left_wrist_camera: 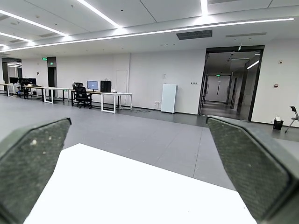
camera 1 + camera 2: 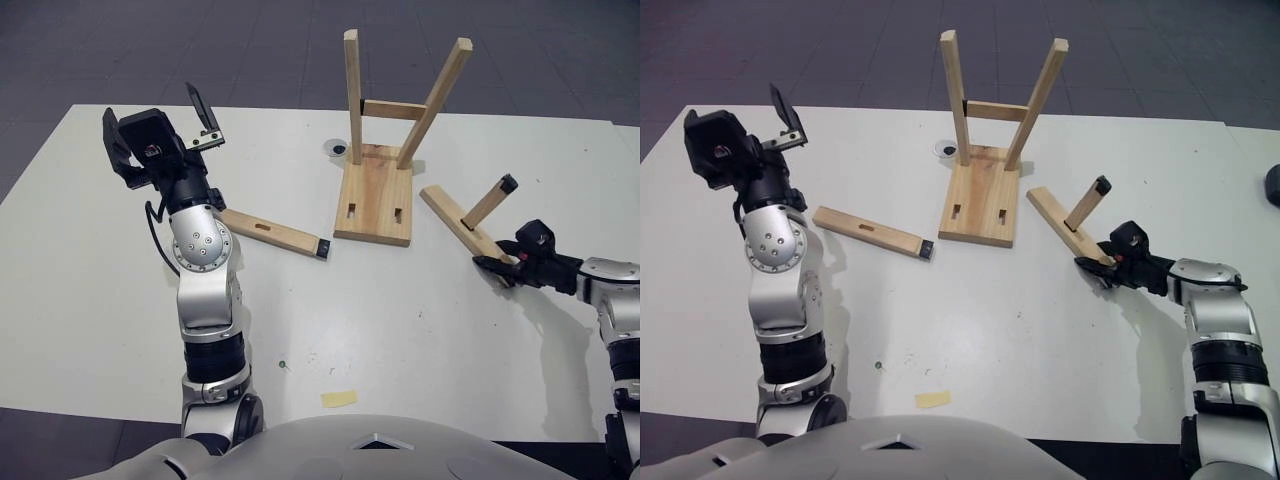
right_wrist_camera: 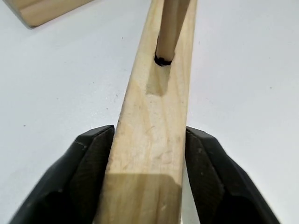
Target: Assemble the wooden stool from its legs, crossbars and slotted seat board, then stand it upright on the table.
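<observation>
In the left eye view, a flat, pale wooden seat board [image 2: 375, 205] with small slots lies on the white table [image 2: 90, 300]. Two long wooden legs [image 2: 352, 90] stand up from its far end. They lean a little apart, and a short wooden crossbar [image 2: 393, 109] joins them.

A loose wooden leg [image 2: 272, 233] lies flat just left of the seat board. Its black end points at the board and its long side runs away to the left.

Right of the seat board lies another wooden leg, the held leg [image 2: 455, 222]. It is flat, and its long side runs out from the board toward the robot. A short stick [image 2: 490, 201] with a black tip pokes up from it at a slant.

The black right claw [image 2: 497, 265] pinches the end of the held leg farthest from the board. The left claw [image 2: 150, 102] is up in the air, well left of the seat board. It is wide open and holds nothing. A small yellow note [image 2: 339, 398] lies near the table's front edge.

In the left wrist view, the two dark grey pads [image 1: 32, 163] are far apart with the table's edge and the room beyond between them.

In the right wrist view, black fingers [image 3: 79, 177] press on both sides of the held leg. The short stick sits in a dark hole in it. A corner of the seat board shows beyond.
</observation>
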Controlling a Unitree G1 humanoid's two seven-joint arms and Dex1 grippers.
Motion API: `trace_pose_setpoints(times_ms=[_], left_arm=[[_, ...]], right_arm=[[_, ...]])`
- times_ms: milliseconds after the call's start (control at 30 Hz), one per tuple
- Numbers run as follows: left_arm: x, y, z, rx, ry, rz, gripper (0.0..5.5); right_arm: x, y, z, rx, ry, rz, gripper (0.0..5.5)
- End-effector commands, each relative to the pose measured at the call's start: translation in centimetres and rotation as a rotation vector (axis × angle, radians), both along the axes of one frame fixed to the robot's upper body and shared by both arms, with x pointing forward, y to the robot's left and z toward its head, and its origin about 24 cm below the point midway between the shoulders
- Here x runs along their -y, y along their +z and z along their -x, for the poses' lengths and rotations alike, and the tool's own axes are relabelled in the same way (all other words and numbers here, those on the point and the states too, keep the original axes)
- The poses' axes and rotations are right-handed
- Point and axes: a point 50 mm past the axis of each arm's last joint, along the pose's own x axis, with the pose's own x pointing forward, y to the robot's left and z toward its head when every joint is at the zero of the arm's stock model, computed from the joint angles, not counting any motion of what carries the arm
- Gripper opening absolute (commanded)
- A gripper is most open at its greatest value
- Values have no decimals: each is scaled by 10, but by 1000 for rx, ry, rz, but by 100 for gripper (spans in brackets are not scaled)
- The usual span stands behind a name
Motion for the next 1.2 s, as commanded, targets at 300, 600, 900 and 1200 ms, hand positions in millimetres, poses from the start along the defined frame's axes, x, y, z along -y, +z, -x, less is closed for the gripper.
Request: trace_pose_setpoints(times_ms=[300, 600, 900, 1200], left_arm=[[10, -11, -6, -111, -131, 68, 540], [60, -2, 11, -159, -868, 504, 540], [86, 61, 13, 37, -1356, 924, 540], [105, 38, -4, -215, -1337, 934, 540]], right_arm=[[19, 29, 3, 105, 21, -96, 208], [4, 118, -5, 407, 181, -373, 208], [-68, 97, 10, 431, 287, -482, 208], [-104, 96, 10, 467, 358, -534, 208]])
